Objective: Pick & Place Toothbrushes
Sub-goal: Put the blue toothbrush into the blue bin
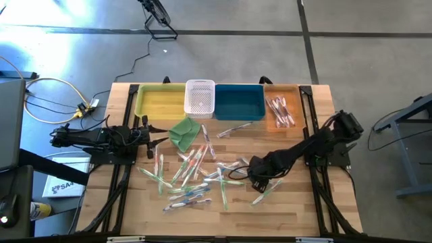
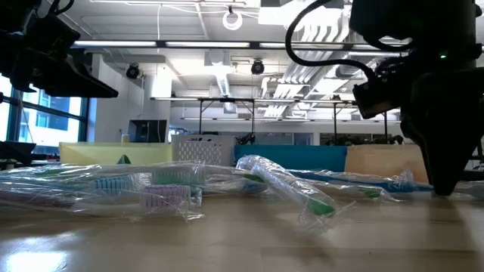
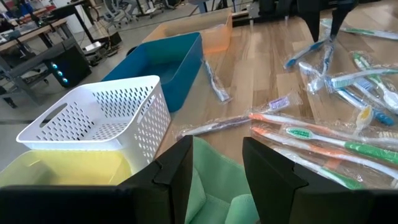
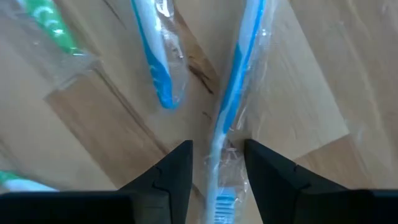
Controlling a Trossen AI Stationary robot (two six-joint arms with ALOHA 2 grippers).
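Wooden surface [image 1: 283,209] strewn with wrapped toothbrushes [image 1: 192,177] at its middle, right end effector [image 1: 258,182] reaching down at the pile's edge — fingers parted astride a blue toothbrush [image 4: 231,99], left end effector [image 1: 156,136] raised beside the green cloth [image 1: 184,131] — released.

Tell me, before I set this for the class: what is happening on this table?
Two robot arms are sorting wrapped toothbrushes scattered over the wooden table. The right end effector is down over a blue-and-white toothbrush, fingers either side of it, not yet closed. The left end effector hovers open above the green cloth. A few toothbrushes already lie in the orange bin.
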